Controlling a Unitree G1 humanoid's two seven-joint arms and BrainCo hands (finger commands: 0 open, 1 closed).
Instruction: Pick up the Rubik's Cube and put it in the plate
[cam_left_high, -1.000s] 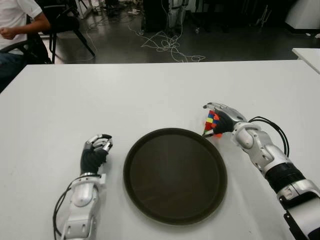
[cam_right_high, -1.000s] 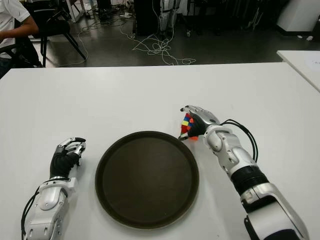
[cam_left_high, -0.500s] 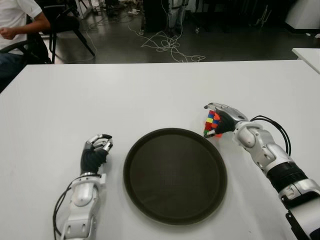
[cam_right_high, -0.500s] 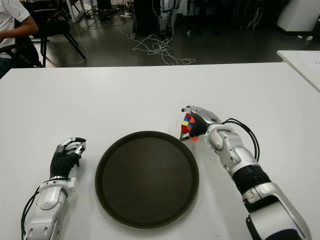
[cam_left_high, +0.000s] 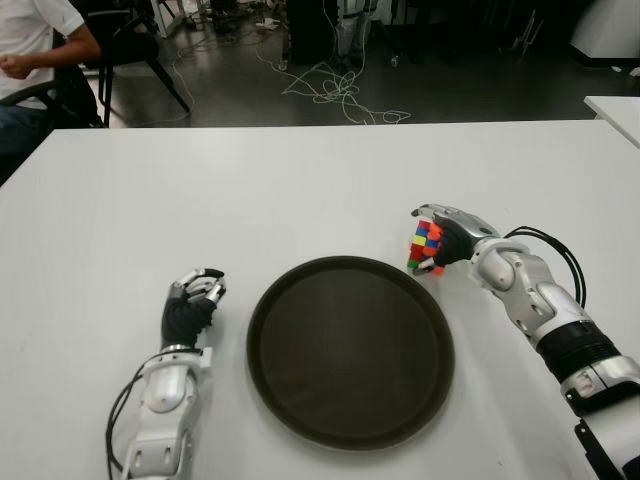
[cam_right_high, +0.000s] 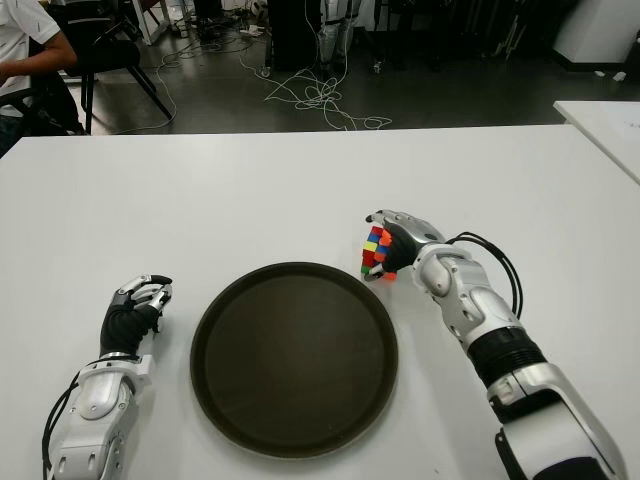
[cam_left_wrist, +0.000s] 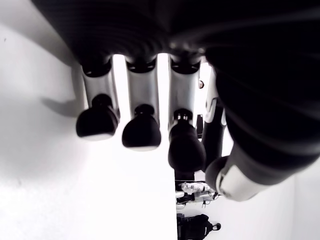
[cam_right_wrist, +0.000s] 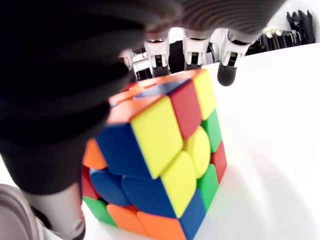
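Hidden or cut off: the far faces of the multicoloured plastic Rubik's Cube (cam_right_wrist: 165, 160) are covered by the palm of the right hand (cam_left_high: 447, 238); a seated person in a white shirt (cam_left_high: 35, 40) is cut by the frame's left edge, and only a corner of a second white table (cam_left_high: 615, 110) shows at the right.
Hard to make out: whether the cube's lower corner touches the desk or is lifted clear of it (the right wrist view shows it very close to the white surface, no more).
Cube: beside the far right rim of the plate, outside it, wrapped by the right hand; rounded glossy stickerless tiles in yellow, red, blue, green and orange.
Right hand's fingers (cam_right_wrist: 227, 70): grasping the cube, curled over its top with the thumb low on the near side.
Plate: a round, dark brown tray-like plate (cam_left_high: 290, 400) with a raised rim and a matt, faintly grained bottom; nothing lies in it.
Left hand (cam_left_high: 190, 305): idle, just left of the plate, black palm and silver metal segments.
Left hand's fingers (cam_left_wrist: 141, 132): clenched loosely inward with rounded black tips, holding nothing.
Desk: smooth white desk (cam_left_high: 250, 190), plain and flat.
Beyond the desk: dark floor with a tangle of pale cables (cam_left_high: 335, 90).
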